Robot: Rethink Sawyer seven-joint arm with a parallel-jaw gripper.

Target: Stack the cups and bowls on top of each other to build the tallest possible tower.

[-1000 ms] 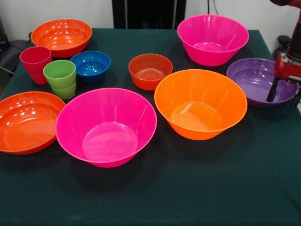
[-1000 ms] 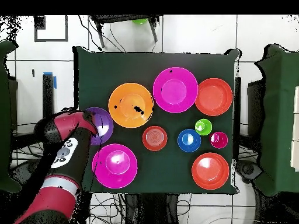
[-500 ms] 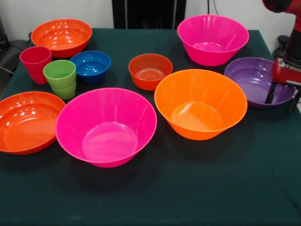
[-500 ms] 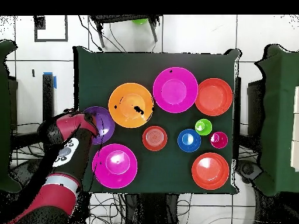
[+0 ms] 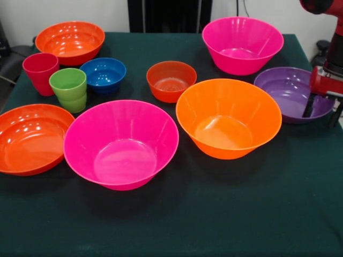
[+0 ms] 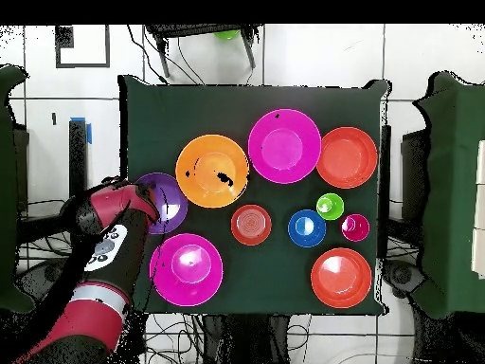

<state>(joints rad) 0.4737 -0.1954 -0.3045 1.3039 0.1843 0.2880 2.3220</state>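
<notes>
At the table's edge, the gripper (image 5: 321, 112), spread astride the purple bowl's (image 5: 286, 91) rim, has nudged it sideways.

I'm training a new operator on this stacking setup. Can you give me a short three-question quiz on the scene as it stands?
1. True or false: some bowls are already stacked.
2. Which bowl is the gripper at? A) purple bowl B) small blue bowl C) large orange bowl
3. Fill in: the lime green cup stands right beside the ___ cup.

Key
1. False: every bowl sits alone, open side up, on the table.
2. A: one finger reaches down inside its rim, the other outside it.
3. Red.
</notes>
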